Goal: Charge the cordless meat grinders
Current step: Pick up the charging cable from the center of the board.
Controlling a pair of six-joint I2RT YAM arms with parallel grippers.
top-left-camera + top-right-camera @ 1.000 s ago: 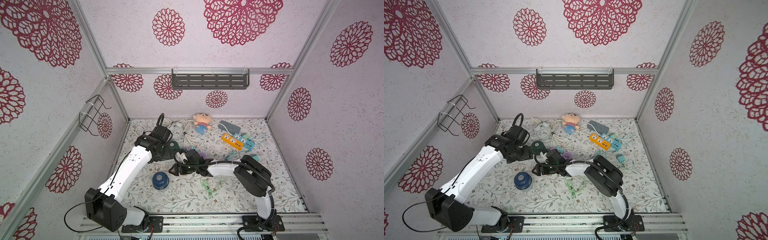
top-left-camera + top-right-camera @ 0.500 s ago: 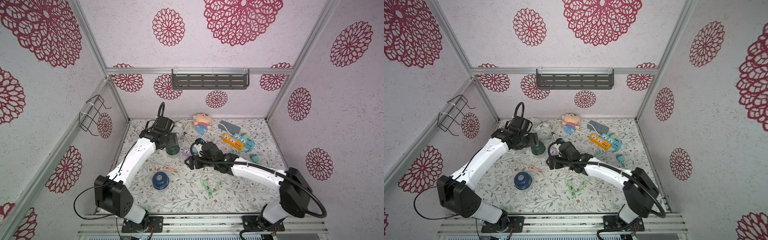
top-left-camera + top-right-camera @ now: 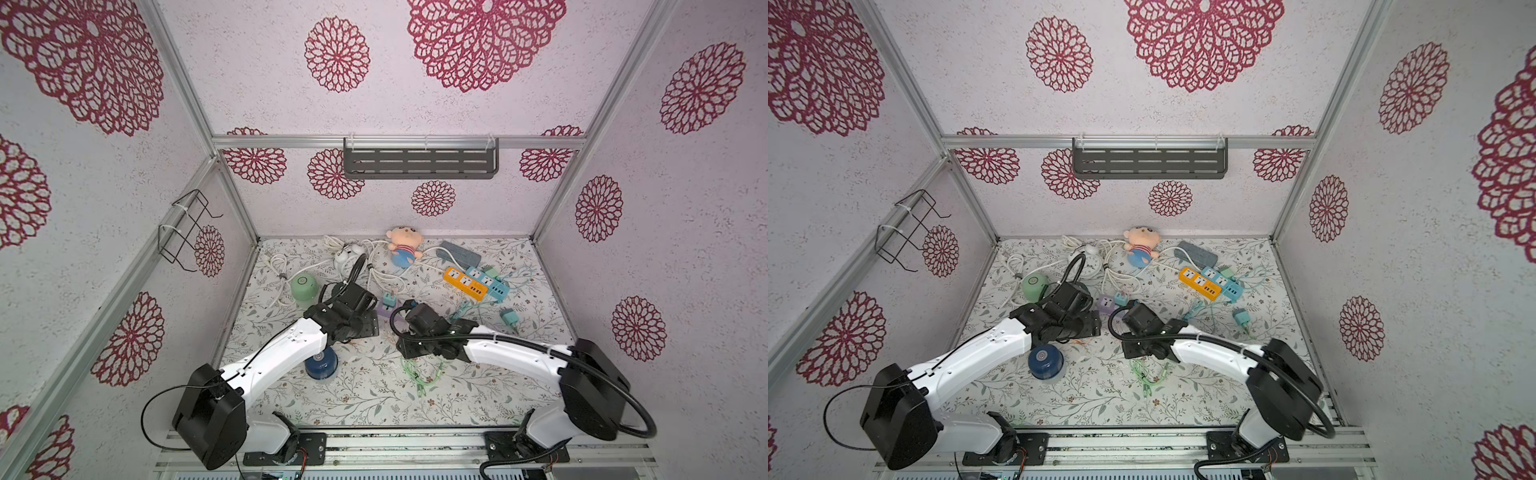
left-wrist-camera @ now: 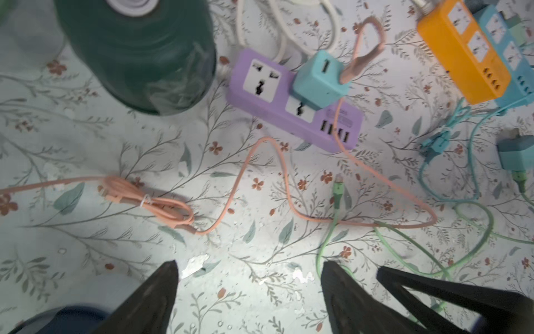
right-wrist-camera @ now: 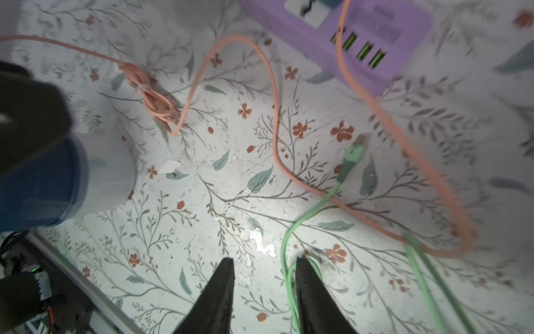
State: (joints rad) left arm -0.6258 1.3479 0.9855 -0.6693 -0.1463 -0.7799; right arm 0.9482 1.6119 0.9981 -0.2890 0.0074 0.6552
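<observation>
The left arm (image 3: 286, 353) and right arm (image 3: 511, 353) reach low over the floral desk (image 3: 365, 399), wrists bent down at its middle. The light green grinder (image 3: 304, 286) stands by the left wall. The navy grinder (image 3: 320, 365) sits partly under the left forearm. The dark green grinder (image 4: 135, 52) is ahead of the left tool (image 4: 250, 263), which is released wide. The right tool (image 5: 264, 260) is narrowed but unclenched, with the green cable (image 5: 351, 157) running between its fingers.

both top views: overhead, downward | wrists: close, blurry, seemingly share purple strip (image 4: 291, 123)

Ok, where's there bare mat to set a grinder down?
Bare: the front strip between the navy grinder, the green cable and the front rail; also the right front corner, nearer than the teal adapter. Crowded: the back, with white cords, doll and power strips.
</observation>
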